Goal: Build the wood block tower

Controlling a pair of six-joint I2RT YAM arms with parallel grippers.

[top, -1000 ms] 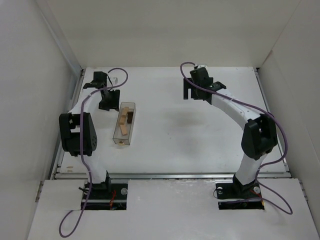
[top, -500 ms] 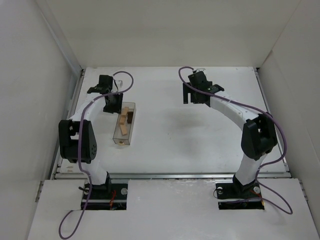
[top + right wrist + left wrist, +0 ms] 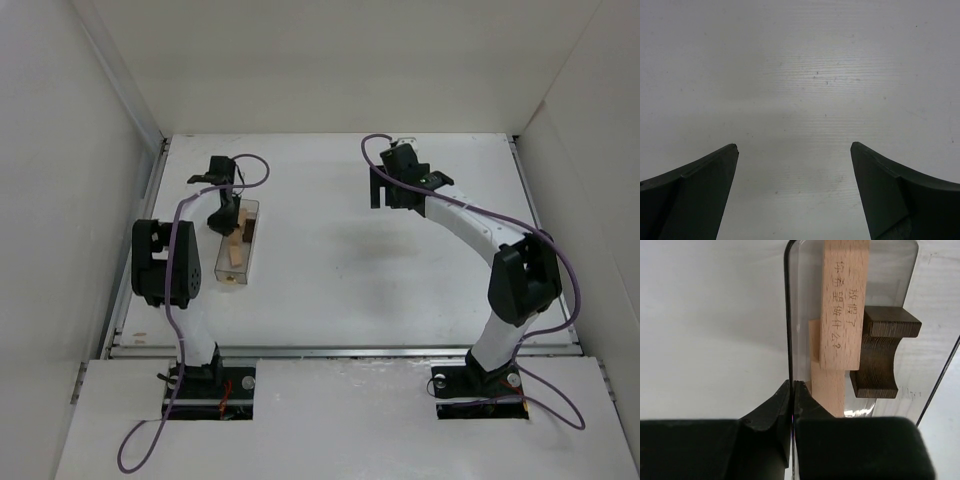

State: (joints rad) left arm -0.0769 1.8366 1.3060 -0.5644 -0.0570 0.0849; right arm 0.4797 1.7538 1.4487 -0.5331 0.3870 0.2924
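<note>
The tower's wood blocks lie loose and flat inside a clear plastic box on the left of the table. In the left wrist view a light-tan block with printed characters rests on a second tan block, beside a dark brown arched block. My left gripper is shut on the box's thin left wall at its far end, one finger inside and one outside. My right gripper hangs open over bare table at the back centre, with nothing between its fingers.
White walls close in the table on the left, back and right. A metal rail runs along the near edge in front of both arm bases. The left arm's purple cable loops above the box.
My left gripper came down on the far end of the box and shut on its wall. The box has swung a little to the left. The right arm barely moved.
</note>
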